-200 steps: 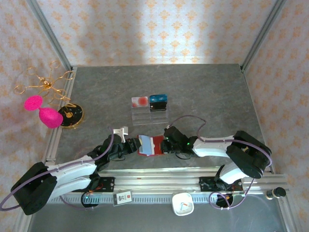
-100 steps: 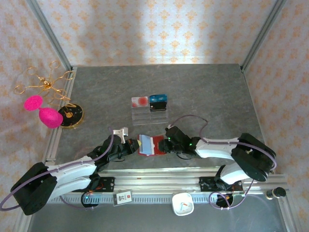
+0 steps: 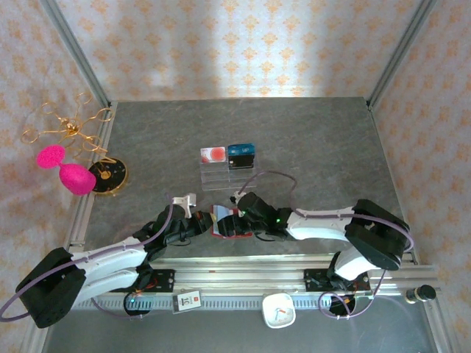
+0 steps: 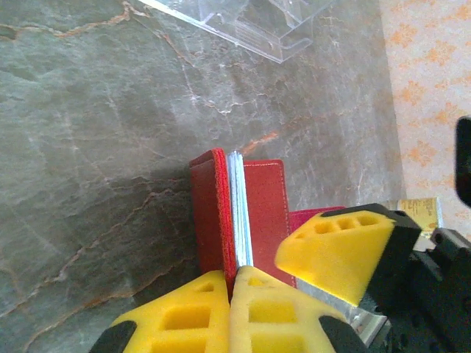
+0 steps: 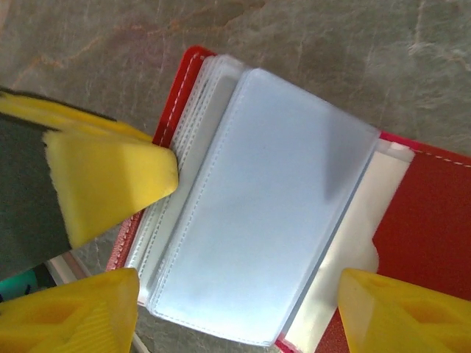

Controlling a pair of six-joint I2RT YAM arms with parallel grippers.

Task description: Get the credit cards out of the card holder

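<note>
Two sets of jaws meet at the card holder (image 3: 224, 223). The left jaws are clenched on the rim of its red cover. In the left wrist view the yellow pads (image 4: 206, 290) sit pressed together, with the cover's edge nipped between them. The right jaws are released and stand wide. In the right wrist view their fingers (image 5: 401, 312) straddle the stack of pale sleeves (image 5: 272, 206) without touching it.

The card holder lies open on the desk (image 3: 309, 132), near its front edge and between the two arms. A clear stand (image 3: 228, 175) sits a little way beyond it. The top sleeve looks blank, and I cannot tell from these views which sleeve holds the credit cards.

By my reading, the step in hand is the reach for a card: one side pins the cover while the other lines up over the sleeves. The next move probably calls for the right jaws to find an exposed card edge at a sleeve mouth and pinch only that edge. They would then draw it straight out along the sleeve while the left grip keeps the holder from sliding or folding shut.
</note>
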